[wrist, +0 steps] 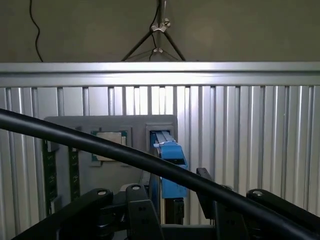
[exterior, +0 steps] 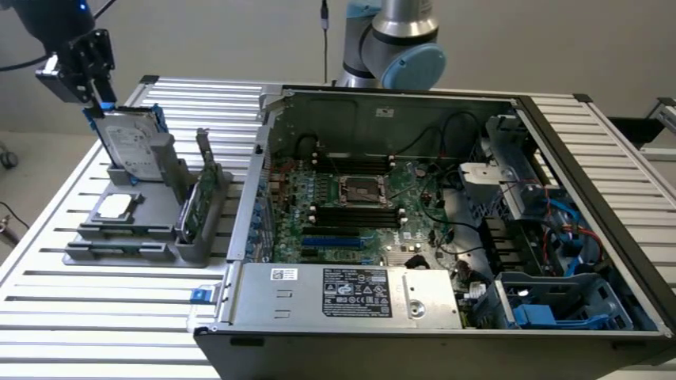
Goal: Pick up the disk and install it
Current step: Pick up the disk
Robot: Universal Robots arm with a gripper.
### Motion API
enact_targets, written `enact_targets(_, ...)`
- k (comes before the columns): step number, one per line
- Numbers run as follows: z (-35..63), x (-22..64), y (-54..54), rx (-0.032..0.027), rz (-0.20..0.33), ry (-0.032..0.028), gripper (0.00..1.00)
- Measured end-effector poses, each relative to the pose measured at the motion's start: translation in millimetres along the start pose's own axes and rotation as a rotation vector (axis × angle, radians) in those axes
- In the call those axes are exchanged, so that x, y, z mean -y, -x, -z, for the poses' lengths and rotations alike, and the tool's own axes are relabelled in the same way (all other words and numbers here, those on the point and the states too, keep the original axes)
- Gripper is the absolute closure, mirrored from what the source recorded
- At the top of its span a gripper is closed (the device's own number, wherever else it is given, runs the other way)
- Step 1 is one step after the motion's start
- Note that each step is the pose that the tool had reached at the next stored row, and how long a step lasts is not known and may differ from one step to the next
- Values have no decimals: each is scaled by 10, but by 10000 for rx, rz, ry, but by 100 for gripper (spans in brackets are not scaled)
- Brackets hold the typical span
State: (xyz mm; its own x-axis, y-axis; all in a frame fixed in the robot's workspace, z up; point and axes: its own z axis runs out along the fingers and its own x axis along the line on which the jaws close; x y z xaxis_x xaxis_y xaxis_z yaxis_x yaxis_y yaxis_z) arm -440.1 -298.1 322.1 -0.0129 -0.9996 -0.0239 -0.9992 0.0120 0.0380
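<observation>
The disk [exterior: 131,148] stands upright in a slot of the grey holder [exterior: 125,247] at the exterior view's left, its white label facing out between blue rails. My gripper [exterior: 97,106] hangs right above the disk's top edge. In the wrist view the disk's blue rail [wrist: 168,162] shows edge-on between my two black fingers [wrist: 139,212], which stand apart on either side of it with a gap. The gripper [wrist: 172,205] is open and holds nothing.
The holder also carries a square processor chip [exterior: 114,206] and a green circuit card [exterior: 201,198] standing on edge. An open computer case [exterior: 423,214] lies at the exterior view's right, with blue bay parts [exterior: 549,305] in its near corner. A black cable [wrist: 100,150] crosses the wrist view.
</observation>
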Motion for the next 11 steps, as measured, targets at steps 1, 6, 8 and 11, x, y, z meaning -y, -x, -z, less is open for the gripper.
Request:
enact_targets(1,-18,1,0,-2,36,1,51)
enact_targets(6,-110,4,-2,-9,228,6,51)
enact_targets(8,-147,6,-3,-11,292,7,51)
enact_targets(11,-200,6,-2,-14,360,10,51)
